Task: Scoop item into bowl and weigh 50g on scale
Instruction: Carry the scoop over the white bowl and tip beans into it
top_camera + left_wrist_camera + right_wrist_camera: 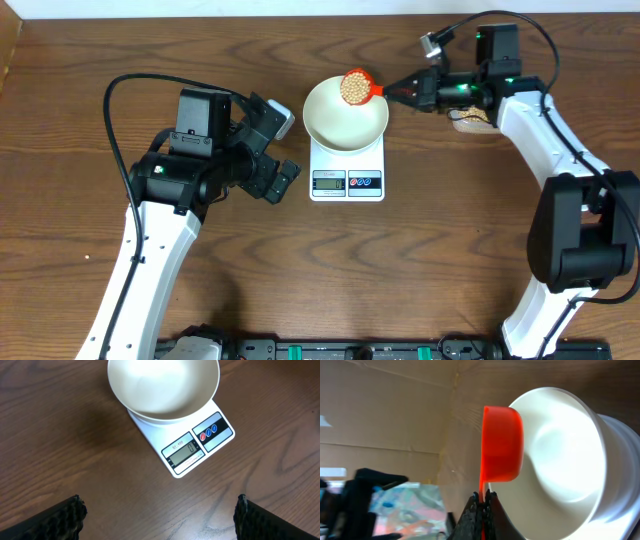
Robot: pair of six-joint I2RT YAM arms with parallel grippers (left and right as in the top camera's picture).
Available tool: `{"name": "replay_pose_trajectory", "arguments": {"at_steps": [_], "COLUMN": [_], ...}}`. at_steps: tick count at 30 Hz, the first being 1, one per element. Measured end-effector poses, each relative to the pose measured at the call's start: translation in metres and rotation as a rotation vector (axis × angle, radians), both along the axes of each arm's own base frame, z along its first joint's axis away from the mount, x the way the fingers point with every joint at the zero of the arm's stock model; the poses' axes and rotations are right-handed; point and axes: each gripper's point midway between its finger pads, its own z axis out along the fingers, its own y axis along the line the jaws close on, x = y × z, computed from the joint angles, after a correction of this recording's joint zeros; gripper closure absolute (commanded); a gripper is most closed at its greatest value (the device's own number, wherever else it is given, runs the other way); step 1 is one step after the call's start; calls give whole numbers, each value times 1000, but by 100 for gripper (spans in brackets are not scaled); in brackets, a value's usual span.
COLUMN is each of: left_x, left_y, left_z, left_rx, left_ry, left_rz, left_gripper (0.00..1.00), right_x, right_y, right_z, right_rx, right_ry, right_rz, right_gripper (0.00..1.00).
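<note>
W/ right gripper (481,497) pinched tight on handle of red scoop (502,442), held beans (354,86) heaped over bowl (335,125) rim, bowl atop scale (347,183). Had left gripper (157,507) spread wide, empty, nr scale.

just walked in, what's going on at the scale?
The right gripper is shut on the handle of a red scoop full of beans, held over the rim of the bowl. The bowl sits on the scale and is empty; the display shows zero, so nothing has been tipped in yet. The left gripper hangs open left of the scale, holding nothing.
</note>
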Motion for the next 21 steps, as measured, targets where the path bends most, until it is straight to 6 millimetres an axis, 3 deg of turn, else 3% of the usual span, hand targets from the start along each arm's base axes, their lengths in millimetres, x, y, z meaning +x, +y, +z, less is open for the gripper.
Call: {"name": "replay_pose_trajectory", "arguments": {"at_steps": [7,13,21], "left_x": [0,0,0], "left_y": [0,0,0], "left_z": [0,0,0], "left_rx": [0,0,0], "left_ry": [0,0,0], "left_rz": [0,0,0], "left_gripper": [3,3,4], "right_x": [-1,-3,1], "right_y": [16,9,24], "right_z": [-13,-29,-14], "right_rx": [-90,-221,-426], "right_ry": [-64,-40,-183], "right_rz": [12,-9,40], "right_gripper": [99,99,99]}}
